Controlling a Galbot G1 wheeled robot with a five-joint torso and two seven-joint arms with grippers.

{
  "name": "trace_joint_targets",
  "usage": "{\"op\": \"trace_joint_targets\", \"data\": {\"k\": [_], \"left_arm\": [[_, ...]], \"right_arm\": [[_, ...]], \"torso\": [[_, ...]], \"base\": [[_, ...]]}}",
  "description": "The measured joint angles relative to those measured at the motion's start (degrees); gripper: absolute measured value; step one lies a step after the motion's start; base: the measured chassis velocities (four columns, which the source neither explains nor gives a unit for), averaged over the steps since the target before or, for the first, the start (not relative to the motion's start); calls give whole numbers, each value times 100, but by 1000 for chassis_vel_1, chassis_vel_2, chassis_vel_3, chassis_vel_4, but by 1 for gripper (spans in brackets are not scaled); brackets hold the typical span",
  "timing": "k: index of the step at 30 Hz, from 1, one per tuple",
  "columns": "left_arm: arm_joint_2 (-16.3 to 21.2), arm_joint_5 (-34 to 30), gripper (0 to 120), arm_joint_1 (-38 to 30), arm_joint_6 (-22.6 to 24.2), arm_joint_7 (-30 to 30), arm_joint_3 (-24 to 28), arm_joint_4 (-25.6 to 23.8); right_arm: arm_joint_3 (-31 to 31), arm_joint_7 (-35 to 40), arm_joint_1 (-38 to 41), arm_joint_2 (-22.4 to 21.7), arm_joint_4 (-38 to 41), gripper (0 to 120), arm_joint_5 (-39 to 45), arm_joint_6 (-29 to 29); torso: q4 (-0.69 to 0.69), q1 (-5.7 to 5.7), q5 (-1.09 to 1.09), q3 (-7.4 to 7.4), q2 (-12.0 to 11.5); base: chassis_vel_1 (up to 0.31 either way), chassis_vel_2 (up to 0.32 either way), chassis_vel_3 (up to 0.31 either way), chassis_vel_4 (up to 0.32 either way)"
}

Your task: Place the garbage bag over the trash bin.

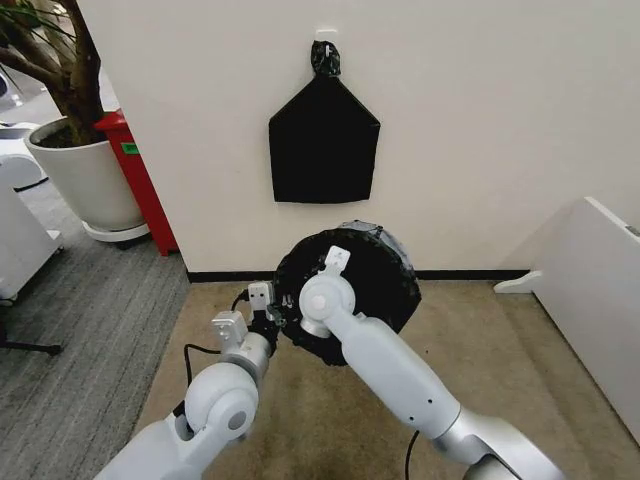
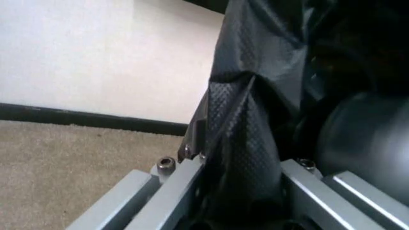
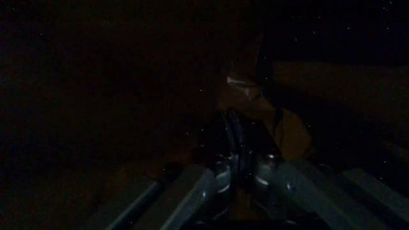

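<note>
Crinkly black garbage bag, seemingly round.

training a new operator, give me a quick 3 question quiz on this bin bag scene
1. True or false: the garbage bag already covers the trash bin.
2. What does the left gripper hold? A) bag plastic B) a plant leaf C) nothing
3. What hangs on the wall above the bin?

Key: 1 true. 2 A: the plastic is pinched between its fingers. 3 a flat black bag. The right gripper is down inside the dark bag.
</note>
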Motion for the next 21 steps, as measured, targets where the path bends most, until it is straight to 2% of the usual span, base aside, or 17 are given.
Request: {"op": "trace_joint_targets", "data": {"k": [8,13,16,21], "left_arm": [[16,-16,0,11,0,-1,-4,-84],[0,-11,0,15,-4,5,-2,-69],[-4,-10,0,9,-7,9,-26,-10],[5,-17,0,3,-13,13,-92,21]], "right_arm": [[98,-113,-51,44,-284,0,-150,3],[56,75,-79,-61,107,0,-32,30],[-51,388,-97,-300,669,0,331,36],[-80,608,-128,-445,848,0,494,-9]], "torso": [[0,0,1,0,0],[0,0,1,0,0],[-1,0,0,0,0],[0,0,1,0,0]], "base": [[0,0,0,0],[0,0,0,0],[0,0,0,0],[0,0,0,0]]}}
